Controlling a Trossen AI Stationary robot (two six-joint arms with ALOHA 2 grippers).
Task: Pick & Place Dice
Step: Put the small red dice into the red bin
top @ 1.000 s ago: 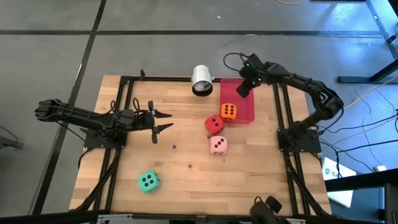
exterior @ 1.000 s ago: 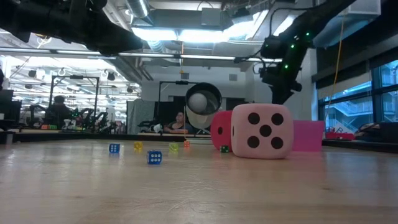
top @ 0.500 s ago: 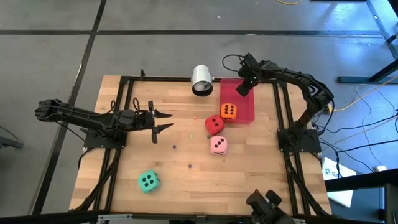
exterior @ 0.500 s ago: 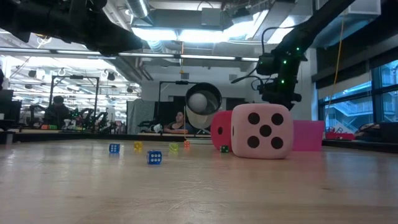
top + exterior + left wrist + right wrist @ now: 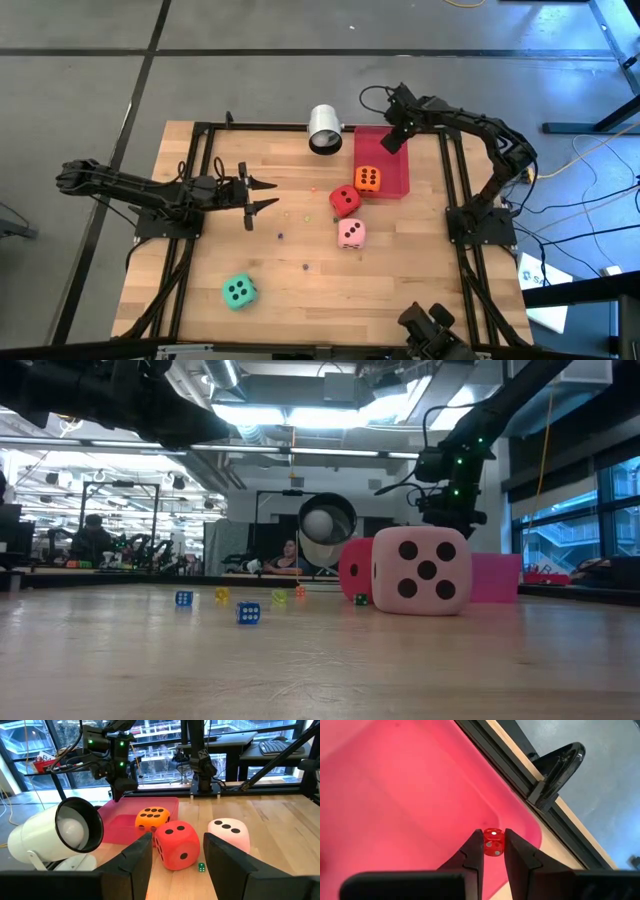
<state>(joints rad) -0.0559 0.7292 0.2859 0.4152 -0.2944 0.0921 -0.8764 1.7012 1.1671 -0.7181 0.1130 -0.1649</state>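
Small red die pinched between the right gripper fingertips, above the far right corner of the red tray. Orange die sits in the tray's near left part; red die just outside its near left corner, pink die nearer, green die well apart at near left. Left gripper hovers at mid-left, jaws apart, empty. White lamp stands at the far edge. Wooden table, bare plank at near centre; dark frame rails along both sides. Dice look soft, with rounded corners.
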